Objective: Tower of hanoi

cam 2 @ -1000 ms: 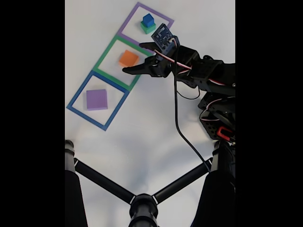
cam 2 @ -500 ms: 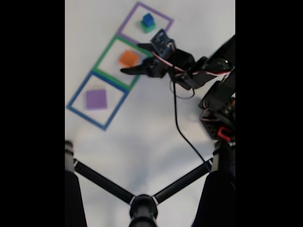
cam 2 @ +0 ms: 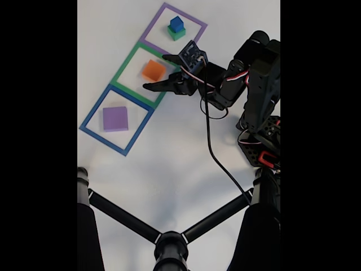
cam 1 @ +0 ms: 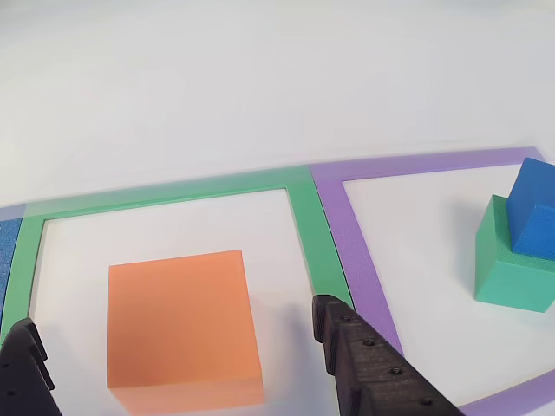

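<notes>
An orange block lies inside the green square frame. My gripper is open, its two black fingers standing on either side of the orange block. In the purple frame a small blue cube sits on a green cube. A flat purple block lies in the blue frame.
The three frames run in a diagonal row on the white table. A black cable trails from the wrist down to the arm's base on the right. A black three-legged stand crosses the bottom of the fixed view.
The arm's rear links have swung upright and the gripper has crept slightly toward the orange block, staying open. The blocks have not moved.
</notes>
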`<action>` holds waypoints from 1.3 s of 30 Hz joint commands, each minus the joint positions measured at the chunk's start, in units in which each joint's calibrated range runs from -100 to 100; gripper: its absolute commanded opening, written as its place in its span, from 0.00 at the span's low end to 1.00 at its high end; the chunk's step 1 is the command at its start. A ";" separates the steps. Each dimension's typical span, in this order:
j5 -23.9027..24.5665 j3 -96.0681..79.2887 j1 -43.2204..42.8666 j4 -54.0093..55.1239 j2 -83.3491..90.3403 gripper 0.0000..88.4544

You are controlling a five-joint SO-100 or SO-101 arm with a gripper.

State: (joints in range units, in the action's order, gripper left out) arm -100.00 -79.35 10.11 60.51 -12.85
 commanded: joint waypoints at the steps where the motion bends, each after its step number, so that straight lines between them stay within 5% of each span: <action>1: 0.00 1.16 -1.61 1.78 0.03 0.42; 13: 0.00 2.89 -2.90 2.59 -3.18 0.39; 39: 0.00 3.07 -3.97 2.42 -3.90 0.12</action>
State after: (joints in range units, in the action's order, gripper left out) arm -100.00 -76.69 6.71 61.85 -17.88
